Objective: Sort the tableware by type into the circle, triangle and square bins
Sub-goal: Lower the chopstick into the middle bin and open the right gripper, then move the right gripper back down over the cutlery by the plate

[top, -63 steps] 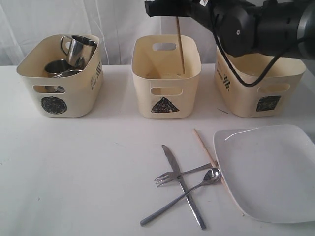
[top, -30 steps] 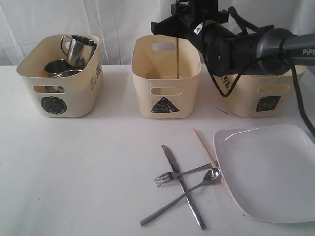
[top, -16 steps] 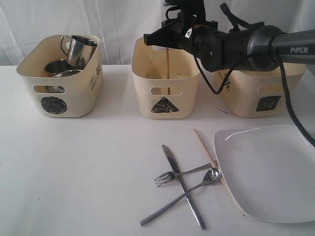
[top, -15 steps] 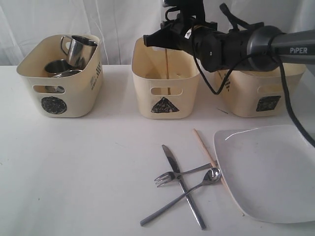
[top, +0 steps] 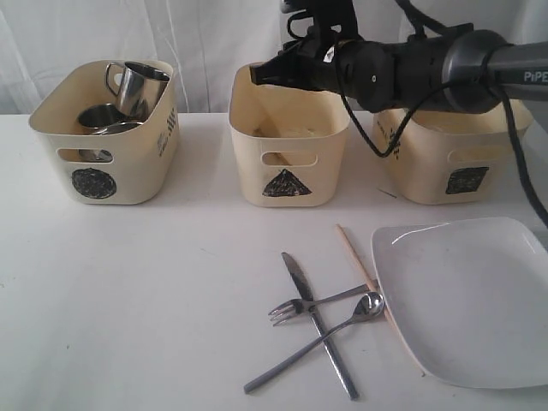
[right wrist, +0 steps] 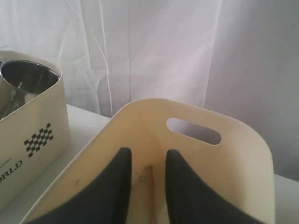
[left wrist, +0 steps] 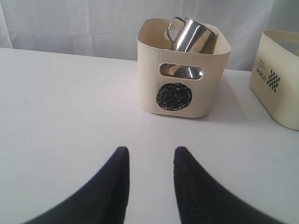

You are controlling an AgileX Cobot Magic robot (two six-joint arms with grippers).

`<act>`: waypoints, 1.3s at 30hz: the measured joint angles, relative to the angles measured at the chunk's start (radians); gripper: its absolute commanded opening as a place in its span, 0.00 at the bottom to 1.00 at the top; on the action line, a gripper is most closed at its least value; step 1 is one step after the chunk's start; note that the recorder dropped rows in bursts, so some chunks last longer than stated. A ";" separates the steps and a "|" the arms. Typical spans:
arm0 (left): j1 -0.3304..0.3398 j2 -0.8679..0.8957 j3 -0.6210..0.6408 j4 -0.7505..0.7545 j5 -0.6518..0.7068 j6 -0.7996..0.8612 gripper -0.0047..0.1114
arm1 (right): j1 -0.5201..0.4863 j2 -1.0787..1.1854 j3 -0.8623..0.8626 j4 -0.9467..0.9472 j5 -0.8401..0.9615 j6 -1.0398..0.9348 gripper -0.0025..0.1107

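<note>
Now your right fingers (right wrist: 122,186) parted, empty, above cream triangle-marked plastic bin (top: 257,145); wooden chopstick (right wrist: 150,183) lies inside; left fingers (left wrist: 114,186) parted. Risk: second wooden chopstick (top: 353,257) hugs large white squarish plate (top: 462,300), so your pinch may slip.

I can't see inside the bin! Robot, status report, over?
Open, empty: left gripper, right gripper. One chopstick in triangle bin; other chopstick beside plate. Nothing blocking.

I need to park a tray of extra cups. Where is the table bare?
The widest bare patch of table is front left, between the circle tub and the knife. A narrower strip runs between the triangle tub and the chopstick. Front right is crowded: fork, spoon, chopstick and plate lie close together.
</note>
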 measured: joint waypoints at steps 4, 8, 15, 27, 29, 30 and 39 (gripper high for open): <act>0.000 0.000 0.000 0.000 0.000 0.000 0.36 | 0.000 -0.072 0.036 0.000 0.089 0.000 0.25; 0.000 0.000 0.000 0.000 0.000 0.000 0.36 | 0.016 -0.205 0.147 -0.016 0.334 -0.013 0.25; 0.000 0.000 0.000 0.000 0.000 0.000 0.36 | 0.149 -0.281 0.198 -0.020 0.948 -0.260 0.25; 0.000 0.000 0.000 0.000 0.000 0.000 0.36 | 0.243 -0.146 0.200 -0.093 1.225 -0.461 0.38; 0.000 0.000 0.000 0.000 0.000 0.000 0.36 | 0.251 -0.139 0.200 -0.103 1.227 -0.462 0.38; 0.000 0.000 0.000 0.000 0.000 0.000 0.36 | 0.253 -0.139 0.200 -0.112 1.227 -0.462 0.38; 0.000 0.000 0.000 0.000 0.000 0.000 0.36 | 0.257 -0.135 0.204 -0.150 1.251 -0.483 0.38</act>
